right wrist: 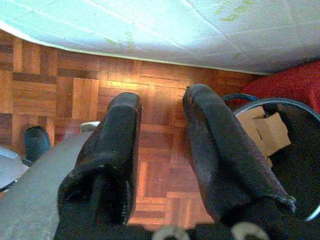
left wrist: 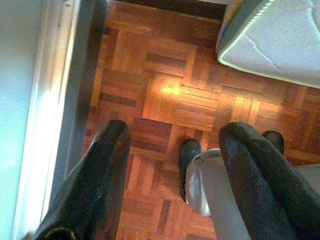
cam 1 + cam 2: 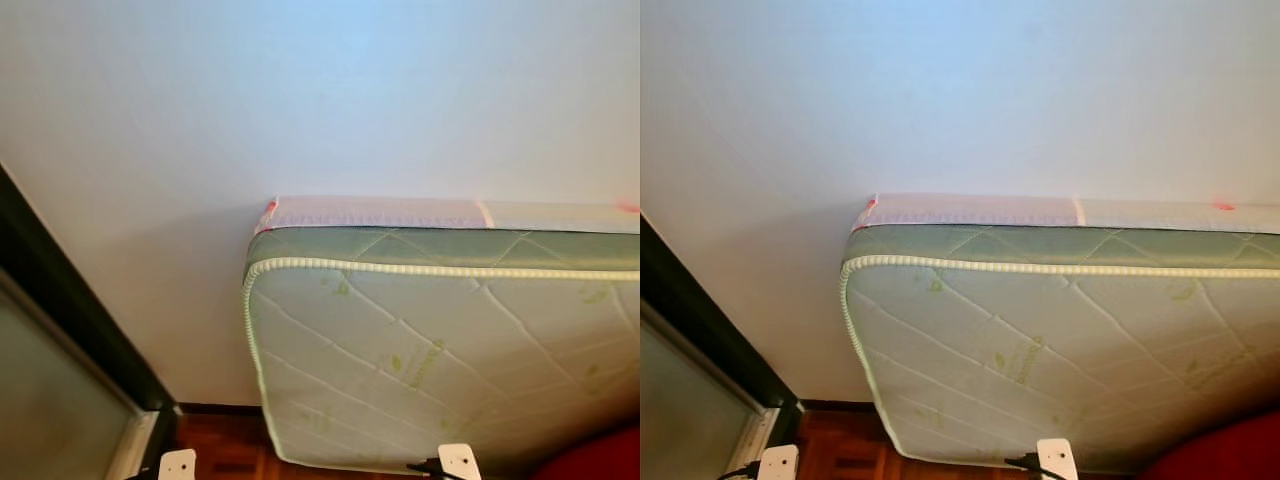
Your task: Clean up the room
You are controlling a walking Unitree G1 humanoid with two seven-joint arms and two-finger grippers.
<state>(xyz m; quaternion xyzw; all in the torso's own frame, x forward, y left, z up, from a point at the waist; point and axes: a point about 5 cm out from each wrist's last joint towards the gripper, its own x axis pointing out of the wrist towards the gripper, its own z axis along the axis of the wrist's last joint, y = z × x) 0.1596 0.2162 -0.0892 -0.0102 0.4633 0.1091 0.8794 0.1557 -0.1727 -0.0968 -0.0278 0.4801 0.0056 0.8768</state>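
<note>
Both grippers hung high over the floor with nothing between their fingers. Left gripper (image 2: 172,165): two thick, matte black fingers (image 2: 100,185) spread wide apart above the parquet floor (image 2: 165,90), a glossy reddish-brown wood laid in square basket-weave blocks. Beneath it were a rounded silver-grey limb of the robot and two dark rounded feet (image 2: 190,155). Beside this gripper ran a pale, smooth door frame (image 2: 45,110) edged by a dark strip.

Right gripper (image 1: 162,145): its scuffed, leathery black fingers stood moderately apart, empty, over the same parquet. Just beside it stood a dark round bin (image 1: 295,150) with a thin rim, holding what appeared to be crumpled tan cardboard pieces (image 1: 265,132); the blur prevented a firmer reading. A red surface (image 1: 295,82) lay behind the bin.

Mattress (image 3: 450,350): quilted, pale with faint green leaf prints, corded piping along its rounded corner, a greenish side band, standing on edge and leaning against the plain white wall (image 3: 300,90).
</note>
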